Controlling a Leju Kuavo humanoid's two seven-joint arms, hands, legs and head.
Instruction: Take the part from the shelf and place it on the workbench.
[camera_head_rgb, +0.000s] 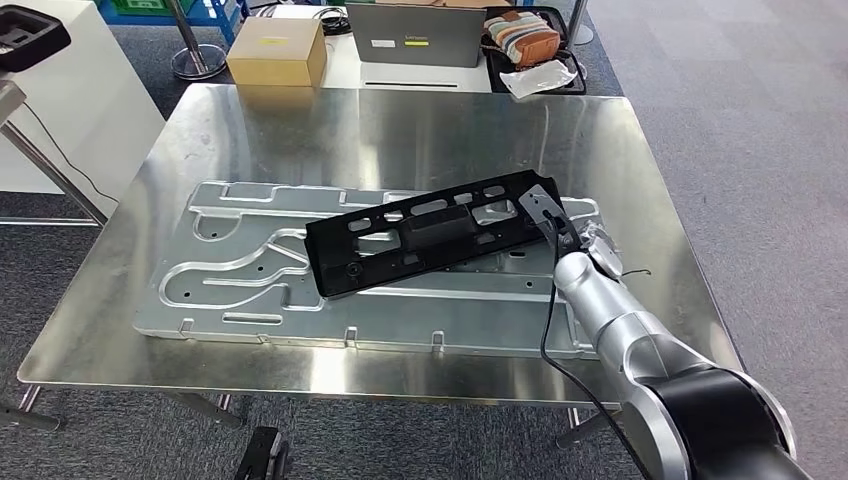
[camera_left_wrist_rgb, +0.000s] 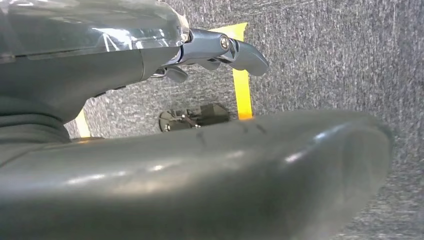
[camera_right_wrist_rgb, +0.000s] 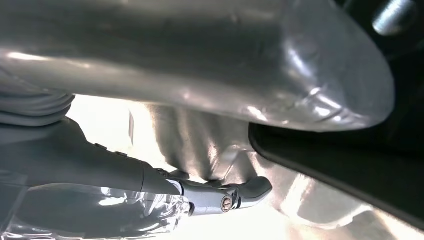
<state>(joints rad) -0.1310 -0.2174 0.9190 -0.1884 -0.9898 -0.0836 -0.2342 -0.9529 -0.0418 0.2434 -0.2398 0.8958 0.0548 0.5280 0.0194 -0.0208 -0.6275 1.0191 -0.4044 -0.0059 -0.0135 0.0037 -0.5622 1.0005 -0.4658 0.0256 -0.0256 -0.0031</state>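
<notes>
— Where is the part?

— The long black part (camera_head_rgb: 432, 232) lies slantwise on the tabletop (camera_head_rgb: 400, 130), resting across the big pressed silver panel (camera_head_rgb: 250, 290) that lies flat there. Its near end sits lower toward me, its far end runs up to the right.

— And your right hand?

— My right hand (camera_head_rgb: 590, 245) is at the part's right end. From the head view I cannot tell whether my fingers clasp the part or merely touch it. In the right wrist view my thumb (camera_right_wrist_rgb: 240, 192) lies over bright metal, with the dark edge of the part close beside it, and the grasp itself is hidden.

— Your left hand?

— My left hand (camera_left_wrist_rgb: 215, 52) hangs over grey carpet (camera_left_wrist_rgb: 340, 60) with a yellow tape line (camera_left_wrist_rgb: 242, 90). Its fingers look open and I see nothing in them.

— Anything else about?

— Beyond the tabletop, a cardboard box (camera_head_rgb: 277, 50), a grey laptop (camera_head_rgb: 415, 35) and a dark tray of small things (camera_head_rgb: 530, 45).
</notes>
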